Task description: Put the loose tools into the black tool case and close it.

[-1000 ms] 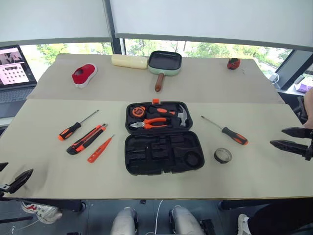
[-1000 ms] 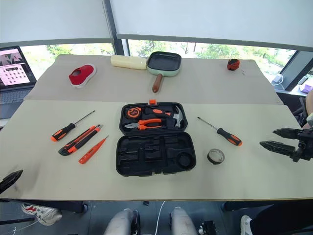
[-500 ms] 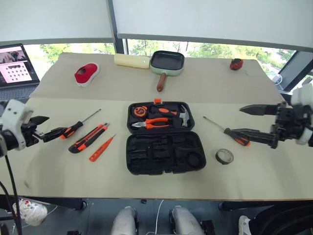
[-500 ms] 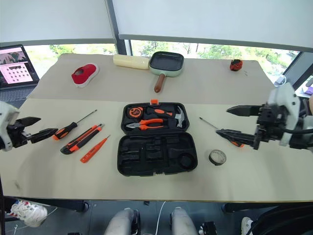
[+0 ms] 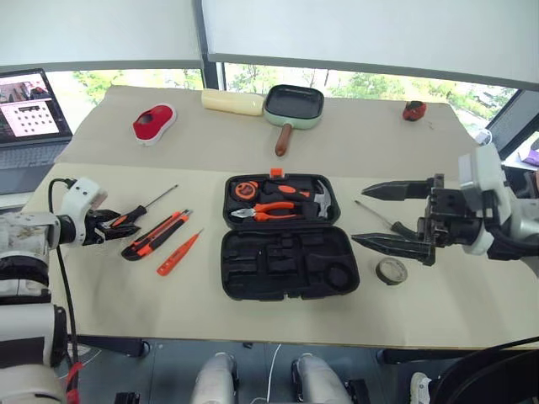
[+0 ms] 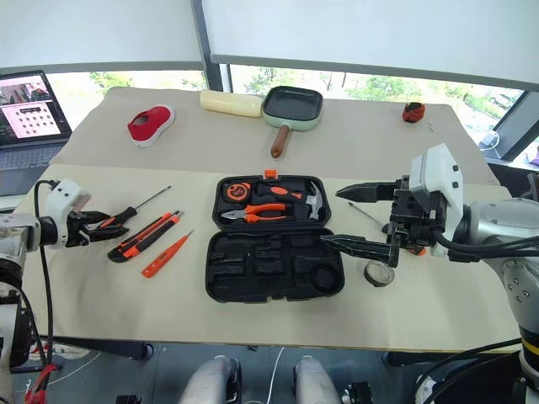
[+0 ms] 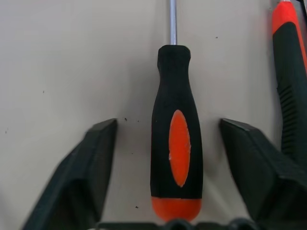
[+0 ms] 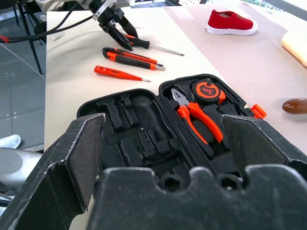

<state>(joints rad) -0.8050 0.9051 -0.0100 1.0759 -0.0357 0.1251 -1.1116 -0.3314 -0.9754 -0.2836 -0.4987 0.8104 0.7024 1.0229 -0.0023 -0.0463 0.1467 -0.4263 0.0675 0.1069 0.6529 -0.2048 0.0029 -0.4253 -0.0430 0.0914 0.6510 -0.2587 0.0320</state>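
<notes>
- The black tool case (image 5: 289, 236) lies opened flat at the middle of the counter (image 5: 210, 160), its near half showing bare moulded slots, probably so the loose tools can be dropped in from either side.
- The far half already holds pliers (image 5: 271, 209), a hammer (image 5: 317, 199) and a tape measure (image 5: 243, 190): one of each.
- Left of the case lie three loose tools in a row: one screwdriver (image 7: 176, 139), one utility knife (image 5: 156, 234), one tester pen (image 5: 178, 253).
- Right of the case lie a second screwdriver (image 5: 381, 219) and one tape roll (image 5: 391, 271), so two screwdrivers in all.
- The left end effector (image 7: 168, 153) straddles the first screwdriver's handle, fingers apart on either side and not touching it, apparently set for a grasp.
- The right end effector (image 5: 389, 217) hangs wide open and empty above the counter beside the case.
</notes>
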